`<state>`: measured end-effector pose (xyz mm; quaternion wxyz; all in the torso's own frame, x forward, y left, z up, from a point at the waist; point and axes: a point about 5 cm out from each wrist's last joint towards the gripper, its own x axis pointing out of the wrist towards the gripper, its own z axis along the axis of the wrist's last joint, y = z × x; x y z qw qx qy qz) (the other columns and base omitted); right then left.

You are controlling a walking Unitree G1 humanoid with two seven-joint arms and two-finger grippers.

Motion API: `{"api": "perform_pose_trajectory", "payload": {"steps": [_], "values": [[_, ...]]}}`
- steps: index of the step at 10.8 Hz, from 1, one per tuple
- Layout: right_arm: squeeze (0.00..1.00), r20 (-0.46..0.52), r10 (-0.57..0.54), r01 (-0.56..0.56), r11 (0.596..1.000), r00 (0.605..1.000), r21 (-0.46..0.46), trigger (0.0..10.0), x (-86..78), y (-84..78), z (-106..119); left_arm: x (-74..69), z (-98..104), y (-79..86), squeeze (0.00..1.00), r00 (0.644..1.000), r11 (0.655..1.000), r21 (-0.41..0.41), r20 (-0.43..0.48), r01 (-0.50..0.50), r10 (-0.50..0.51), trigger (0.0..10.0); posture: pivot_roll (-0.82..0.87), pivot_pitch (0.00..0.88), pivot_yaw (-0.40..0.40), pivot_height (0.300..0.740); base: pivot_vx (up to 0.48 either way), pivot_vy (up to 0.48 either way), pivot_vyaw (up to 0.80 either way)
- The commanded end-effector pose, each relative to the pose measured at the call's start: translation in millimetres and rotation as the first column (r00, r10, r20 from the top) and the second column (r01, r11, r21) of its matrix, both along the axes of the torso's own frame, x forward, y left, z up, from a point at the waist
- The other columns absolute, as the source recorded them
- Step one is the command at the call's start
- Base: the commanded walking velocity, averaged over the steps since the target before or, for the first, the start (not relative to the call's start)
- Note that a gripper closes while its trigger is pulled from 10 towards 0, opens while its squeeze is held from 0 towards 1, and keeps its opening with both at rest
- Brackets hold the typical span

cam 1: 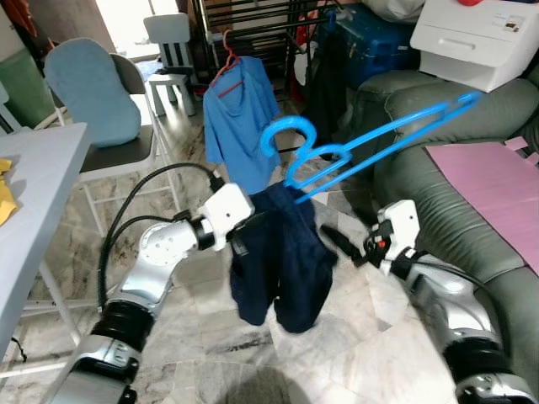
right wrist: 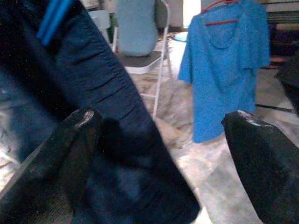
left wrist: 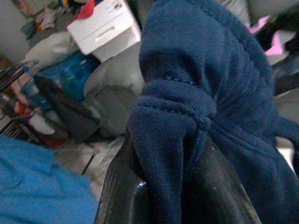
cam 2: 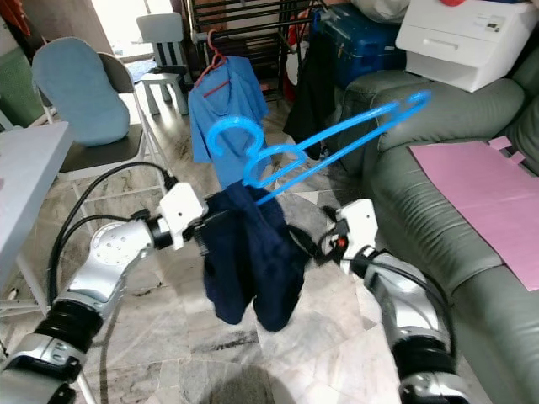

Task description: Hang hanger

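Dead centre of the head views: a thin bright-blue plastic hanger [cam 1: 362,143], hook curling at upper-middle, long arms slanting off toward the upper right over the grey-green leather sofa [cam 1: 472,210]. Draped off its lower end, a soft dark navy knit garment [cam 1: 282,261], sagging in folds toward the pale marble floor [cam 1: 354,353].

Left gripper [cam 1: 246,229] coming in from lower left, fingers clenched on a bunch of that navy fabric; clear as day in the left wrist view, cloth pinched between the two black fingers [left wrist: 124,186]. Right gripper [cam 1: 345,246] just right of the garment, fingers spread wide and grasping nothing, navy cloth lying between them in its wrist view.

Handling guess: hanger light and fairly stiff but thin, so probably bendy and slick under hard pads. Garment floppy, and heavier than the plastic, so likely to swing and tip the whole thing, or slide off one arm. Held by cloth alone, hanger looks barely controlled. Better hold: the neck just below the hook, or the bar close to it, keeping the hook free.

Upper middle of frame: dark metal drying rack [cam 1: 253,25] with a blue t-shirt on a red hanger [cam 1: 240,105], probably the target. Folding chair with a pale blue cushion [cam 1: 93,93] at upper left.
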<state>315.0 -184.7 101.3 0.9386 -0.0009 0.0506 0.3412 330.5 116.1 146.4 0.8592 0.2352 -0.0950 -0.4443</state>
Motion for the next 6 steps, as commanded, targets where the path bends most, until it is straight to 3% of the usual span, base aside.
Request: {"api": "perform_pose_trajectory", "payload": {"steps": [1, 4, 6], "values": [[0.00, -0.008, 0.058, -0.058, 0.998, 0.998, 0.006, 10.0, -3.2, 3.8, 2, 0.1, 3, 2.8, 0.00, 0.999, 1.000, 0.006, 0.034, -0.004, 0.004, 0.0, -0.10, 0.000, 0.090, 0.740, 0.000, 0.000, 0.00], [0.00, -0.036, 0.105, -0.106, 0.994, 0.994, -0.014, 10.0, -4.6, 5.7, 1, -7.4, 12, -10.2, 0.00, 0.993, 0.996, -0.023, 0.072, 0.091, -0.089, 0.0, -0.09, 0.000, 0.083, 0.740, 0.000, 0.000, 0.00], [0.00, -0.013, 0.116, -0.115, 0.992, 0.993, 0.053, 10.0, -2.9, 9.1, 10, -11.9, 10, -9.3, 0.00, 0.989, 0.992, 0.000, 0.080, 0.123, -0.123, 0.0, -0.09, 0.000, 0.082, 0.740, 0.000, 0.000, 0.00]]}}
